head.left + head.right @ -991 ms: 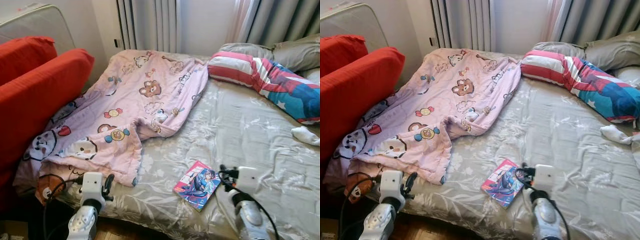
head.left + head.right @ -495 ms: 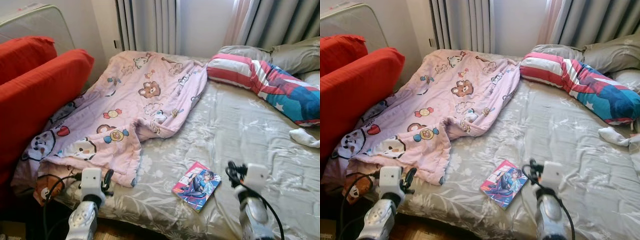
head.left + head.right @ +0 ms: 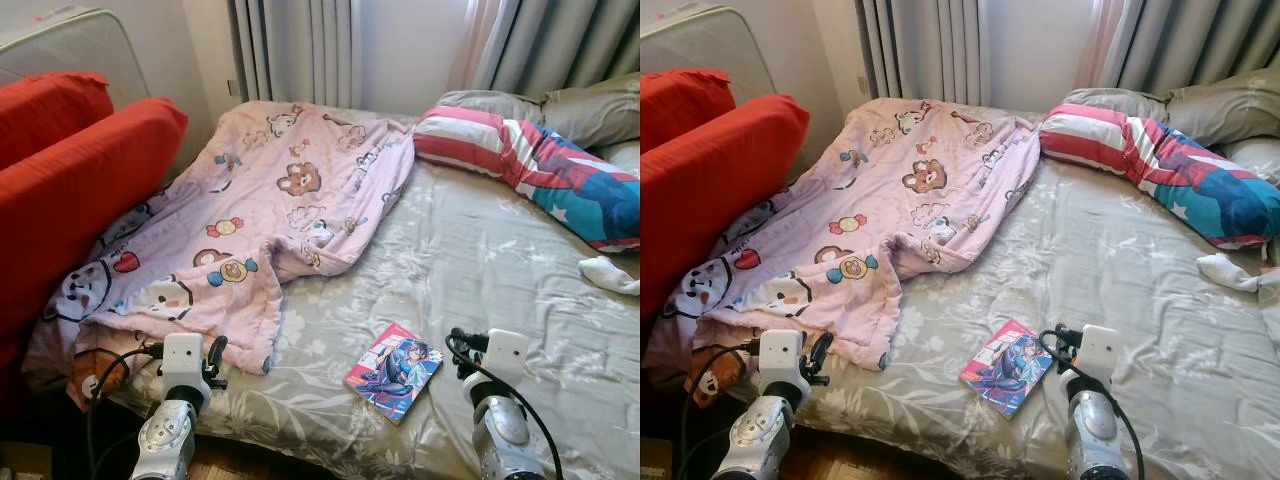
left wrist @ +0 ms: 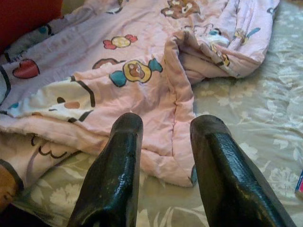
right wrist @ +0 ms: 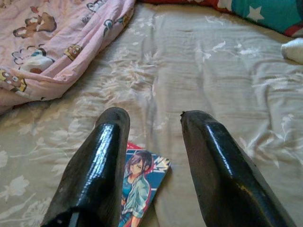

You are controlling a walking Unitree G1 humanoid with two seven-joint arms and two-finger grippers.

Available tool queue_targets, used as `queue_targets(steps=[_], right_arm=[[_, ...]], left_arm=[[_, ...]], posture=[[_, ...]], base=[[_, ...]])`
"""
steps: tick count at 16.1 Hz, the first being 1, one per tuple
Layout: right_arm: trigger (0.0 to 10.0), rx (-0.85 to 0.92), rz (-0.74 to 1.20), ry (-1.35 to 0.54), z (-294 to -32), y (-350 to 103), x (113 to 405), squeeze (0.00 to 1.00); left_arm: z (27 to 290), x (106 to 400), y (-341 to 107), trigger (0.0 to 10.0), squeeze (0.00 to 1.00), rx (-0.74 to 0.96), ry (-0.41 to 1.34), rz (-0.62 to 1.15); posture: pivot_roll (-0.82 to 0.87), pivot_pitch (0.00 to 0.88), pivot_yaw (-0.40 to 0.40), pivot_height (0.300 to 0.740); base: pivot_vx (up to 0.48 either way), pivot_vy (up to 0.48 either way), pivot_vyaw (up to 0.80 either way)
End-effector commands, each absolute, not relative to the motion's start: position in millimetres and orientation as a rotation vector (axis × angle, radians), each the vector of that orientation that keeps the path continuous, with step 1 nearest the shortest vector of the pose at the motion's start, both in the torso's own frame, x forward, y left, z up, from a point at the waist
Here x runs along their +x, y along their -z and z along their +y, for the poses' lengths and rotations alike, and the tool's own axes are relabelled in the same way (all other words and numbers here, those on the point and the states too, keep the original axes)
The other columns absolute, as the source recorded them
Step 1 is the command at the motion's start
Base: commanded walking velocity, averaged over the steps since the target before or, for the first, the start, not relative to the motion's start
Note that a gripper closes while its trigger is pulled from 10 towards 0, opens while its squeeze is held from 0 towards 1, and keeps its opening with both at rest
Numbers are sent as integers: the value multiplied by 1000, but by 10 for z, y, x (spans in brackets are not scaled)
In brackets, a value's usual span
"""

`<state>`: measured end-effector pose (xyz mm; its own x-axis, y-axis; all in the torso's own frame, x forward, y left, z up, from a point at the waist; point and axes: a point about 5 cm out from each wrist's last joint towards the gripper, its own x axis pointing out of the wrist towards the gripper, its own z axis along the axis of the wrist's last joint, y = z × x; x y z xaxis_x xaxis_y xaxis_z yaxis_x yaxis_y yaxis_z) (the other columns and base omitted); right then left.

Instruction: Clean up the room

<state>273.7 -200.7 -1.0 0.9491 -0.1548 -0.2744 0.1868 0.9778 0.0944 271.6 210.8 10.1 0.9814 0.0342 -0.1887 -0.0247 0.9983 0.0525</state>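
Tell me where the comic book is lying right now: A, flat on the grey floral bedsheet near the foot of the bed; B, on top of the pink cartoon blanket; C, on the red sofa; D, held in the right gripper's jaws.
A: the comic book lies flat on the grey floral bedsheet, apart from the pink blanket, with the right gripper open well above the bed to the right of the book and holding nothing.

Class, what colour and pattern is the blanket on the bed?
The blanket is pale pink with cartoon bears and sweets printed on it; the left eye view shows it best.
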Motion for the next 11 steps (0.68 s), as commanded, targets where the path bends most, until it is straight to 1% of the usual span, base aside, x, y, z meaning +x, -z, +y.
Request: queue_targets(steps=[1,3,8,11], right_arm=[[10000,131,282,175,-1979,29,2734,0],[10000,128,287,178,-1951,38,2730,0],[10000,139,281,180,-1883,24,2758,0],[10000,127,313,182,-1881,40,2768,0]], left_arm=[[2141,2701,-73,10000,0,45,-45,215],[2143,2692,-61,10000,0,54,-43,225],[2160,2645,-15,10000,0,69,-49,251],[2182,2641,-13,10000,0,73,-56,256]], posture=[[59,54,13,711],[65,61,13,691],[71,67,12,691],[72,74,12,687]], base=[[0,0,0],[0,0,0],[0,0,0],[0,0,0]])
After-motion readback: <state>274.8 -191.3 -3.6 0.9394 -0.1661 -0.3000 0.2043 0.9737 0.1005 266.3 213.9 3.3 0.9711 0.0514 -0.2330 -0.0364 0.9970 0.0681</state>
